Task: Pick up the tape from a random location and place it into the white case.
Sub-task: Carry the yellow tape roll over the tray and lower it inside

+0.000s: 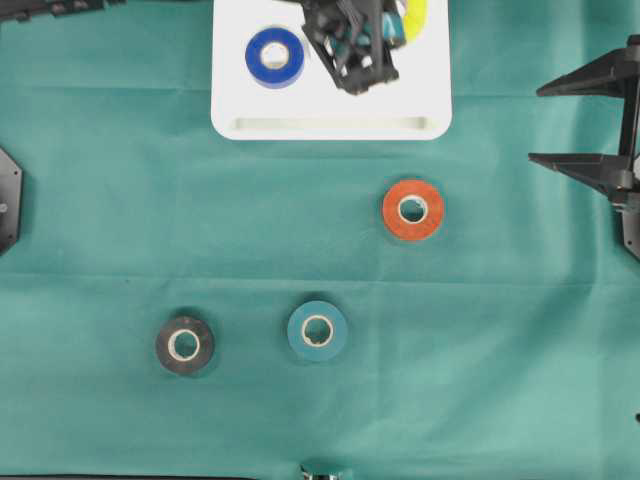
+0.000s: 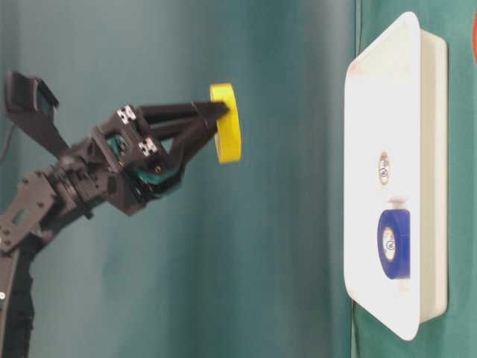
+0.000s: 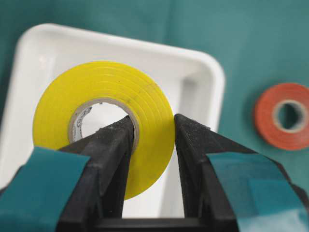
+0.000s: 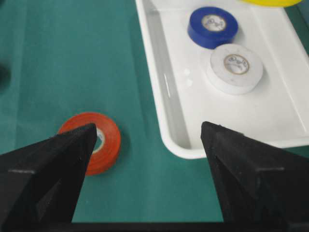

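Tape, a yellow roll (image 3: 104, 121), hung above the white case (image 3: 203, 82), pinched through its wall by the left gripper (image 3: 152, 133) (right gripper (image 4: 147, 133) idle, agape at three o'clock), so lowering before release seemed wise.

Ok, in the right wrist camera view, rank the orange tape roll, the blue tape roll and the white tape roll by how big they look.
1. Orange tape roll on the green cloth, partly hidden behind a gripper finger; it sits nearest the camera, which inflates it.
2. White tape roll in the white plastic case.
3. Blue tape roll, farther back.
White and blue look close; distance may explain the difference.
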Tool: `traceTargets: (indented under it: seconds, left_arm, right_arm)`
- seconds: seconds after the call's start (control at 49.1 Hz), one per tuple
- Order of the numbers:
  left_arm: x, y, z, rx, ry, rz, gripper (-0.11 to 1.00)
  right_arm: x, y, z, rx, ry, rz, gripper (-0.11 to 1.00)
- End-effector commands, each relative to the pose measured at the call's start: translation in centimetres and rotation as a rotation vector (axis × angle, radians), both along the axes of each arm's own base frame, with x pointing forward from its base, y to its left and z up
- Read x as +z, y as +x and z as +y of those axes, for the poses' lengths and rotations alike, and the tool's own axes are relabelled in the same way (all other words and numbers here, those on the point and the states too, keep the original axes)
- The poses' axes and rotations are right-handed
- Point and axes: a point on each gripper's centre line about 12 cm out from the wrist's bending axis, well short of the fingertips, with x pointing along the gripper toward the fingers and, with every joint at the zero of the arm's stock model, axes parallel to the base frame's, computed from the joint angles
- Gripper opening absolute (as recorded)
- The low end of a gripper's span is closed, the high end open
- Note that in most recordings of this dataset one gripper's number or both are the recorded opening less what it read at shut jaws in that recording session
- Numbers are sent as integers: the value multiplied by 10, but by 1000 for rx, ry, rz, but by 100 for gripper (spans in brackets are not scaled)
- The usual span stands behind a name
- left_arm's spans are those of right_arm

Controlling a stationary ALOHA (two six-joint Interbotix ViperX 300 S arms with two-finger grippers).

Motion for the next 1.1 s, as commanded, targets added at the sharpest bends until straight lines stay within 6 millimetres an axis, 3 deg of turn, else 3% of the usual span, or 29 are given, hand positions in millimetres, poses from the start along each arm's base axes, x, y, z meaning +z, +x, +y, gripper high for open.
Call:
traceTargets:
  seconds: [0.0, 0.896, 1.079]
  left_arm:
    - [29, -11, 6, 17, 23, -78, 23]
    - [27, -10, 8, 21, 25, -84, 23]
    - [13, -5, 10, 21, 21, -71, 23]
  right_arm:
    - [3, 2, -1, -4, -2, -6, 85]
    - [3, 2, -2, -11, -2, -6, 85]
    - [3, 2, -3, -13, -3, -4, 85]
